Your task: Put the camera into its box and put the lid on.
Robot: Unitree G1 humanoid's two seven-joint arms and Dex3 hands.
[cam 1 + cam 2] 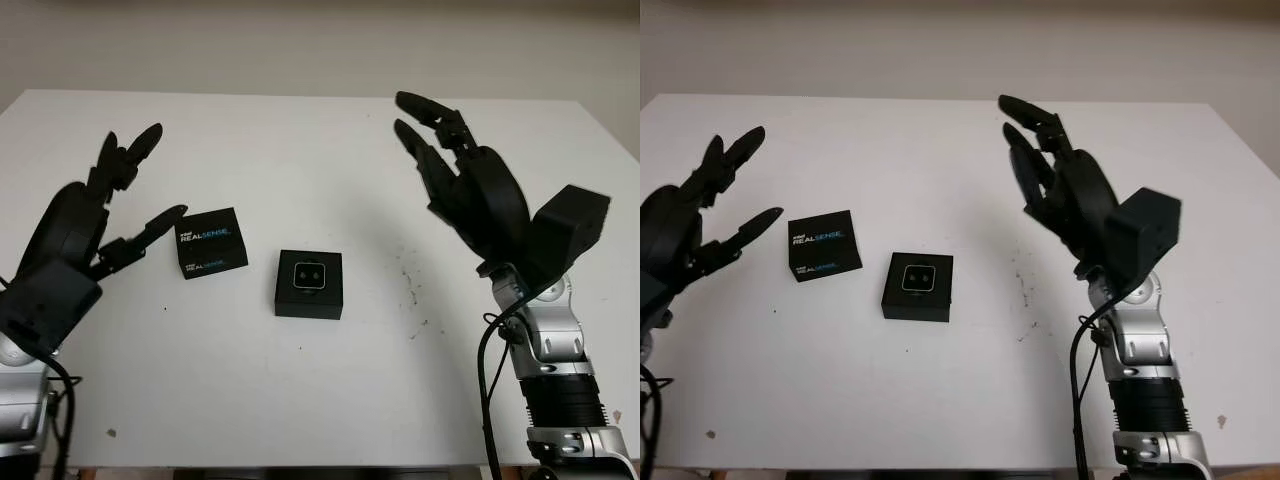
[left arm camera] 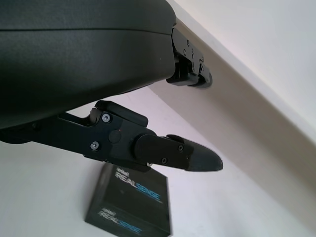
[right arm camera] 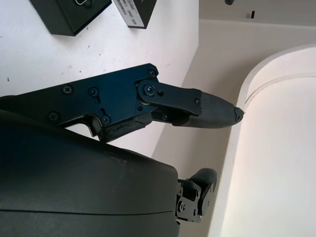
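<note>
The left hand (image 1: 95,225) hangs above the white table (image 1: 330,400), open and holding nothing, just left of the lid (image 1: 210,242). The lid is a black square printed REALSENSE, lying flat with its lettering running roughly left to right, rising a little toward the right. The left wrist view shows what the head camera also sees: the same lettering on the lid's side wall (image 2: 118,221), with one finger (image 2: 190,157) of the hand passing above it without touching.

Just right of the lid, and a little nearer the robot, sits the open black box (image 1: 309,284), square and turned slightly. The camera (image 1: 307,274) lies in its recess, lenses facing up, its long axis running left to right.

Well right of the box, the right hand (image 1: 455,170) is raised above the table, open and empty. The right wrist view catches the box (image 3: 71,15) and lid (image 3: 134,12) beyond that hand's fingers.
</note>
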